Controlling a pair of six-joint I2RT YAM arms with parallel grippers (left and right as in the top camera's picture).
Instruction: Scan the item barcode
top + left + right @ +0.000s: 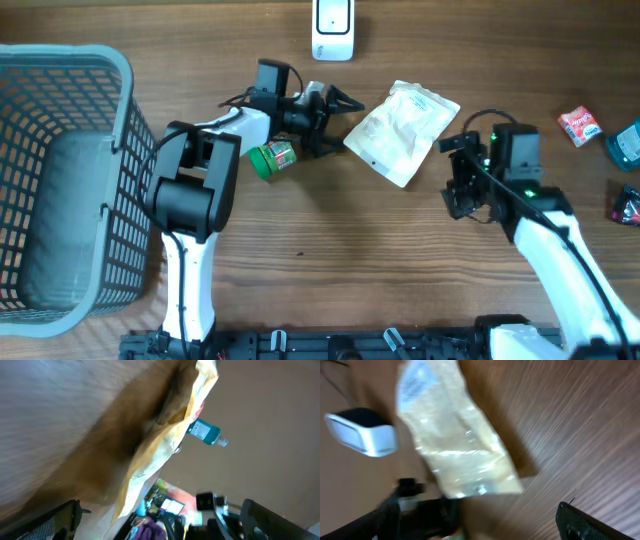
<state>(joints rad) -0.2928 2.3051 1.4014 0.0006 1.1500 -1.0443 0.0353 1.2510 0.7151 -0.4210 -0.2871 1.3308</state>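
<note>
The flat cream-white plastic pouch [405, 130] lies on the brown wood-grain table [350, 260], between the two arms and just below the white box-shaped barcode scanner [332, 28] at the far edge; neither arm holds the pouch.

The left gripper [345, 125] is released, its jaws spread wide; it lies low over the table with its tips just beside the pouch's left corner, and whether they touch it cannot be told. In the left wrist view the picture is blurred; the pouch's edge shows ahead, between the two dark fingers [272, 520] at the lower corners.

The right gripper [452, 175] is also released, jaws wide and empty; it sits just right of the pouch, apart from it. The right wrist view, blurred too, shows the pouch lying flat ahead of the fingers [590, 525], with the scanner beyond it.

A small green round jar [272, 158] rests on its side beside the left arm; a grey plastic lattice basket [128, 90] stands at the table's left end; a small red packet [578, 125] and a teal-blue bottle [625, 145] lie near the right edge.
</note>
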